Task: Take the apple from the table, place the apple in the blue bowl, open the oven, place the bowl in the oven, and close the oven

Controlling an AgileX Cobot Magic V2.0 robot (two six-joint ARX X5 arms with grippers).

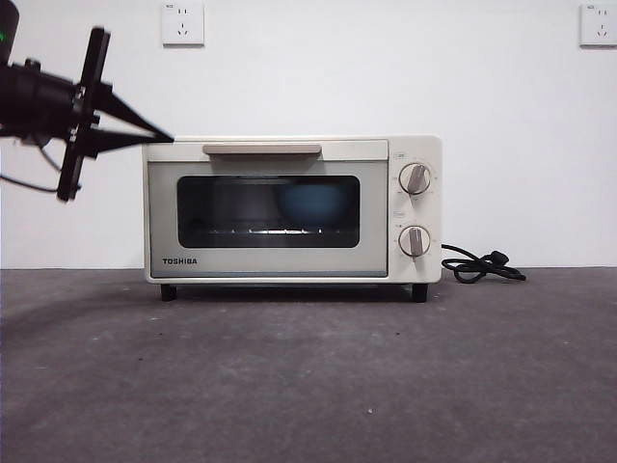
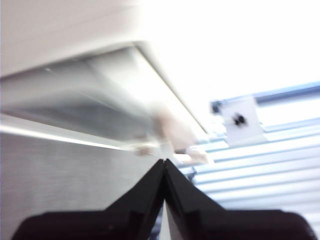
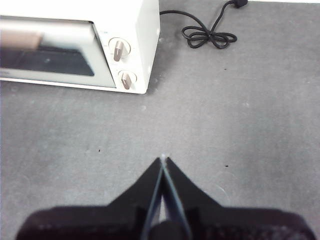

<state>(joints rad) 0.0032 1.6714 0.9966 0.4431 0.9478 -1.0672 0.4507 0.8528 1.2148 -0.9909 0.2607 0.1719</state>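
The flat dark grey-brown felt-like table (image 1: 308,386) lies bare in the foreground. Behind it, centred in the front view, stands the cream-white Toshiba countertop toaster oven (image 1: 292,207) with its dark glass door (image 1: 268,210) shut flush, so the last step looks done. Through the glass, at about 3 o'clock from the door's middle, the deep round matte blue bowl (image 1: 314,201) sits on the rack; the apple cannot be made out, presumably hidden inside it. The beige bar handle (image 1: 261,149) is untouched and the black power cord (image 1: 482,264) coils at 3 o'clock of the oven. At 10 o'clock the left hand (image 1: 166,140) hangs just off the oven's top corner, jaws pressed together and empty, likely placed there from pushing the door. The right hand (image 3: 163,160) waits over open table, jaws likewise closed on nothing
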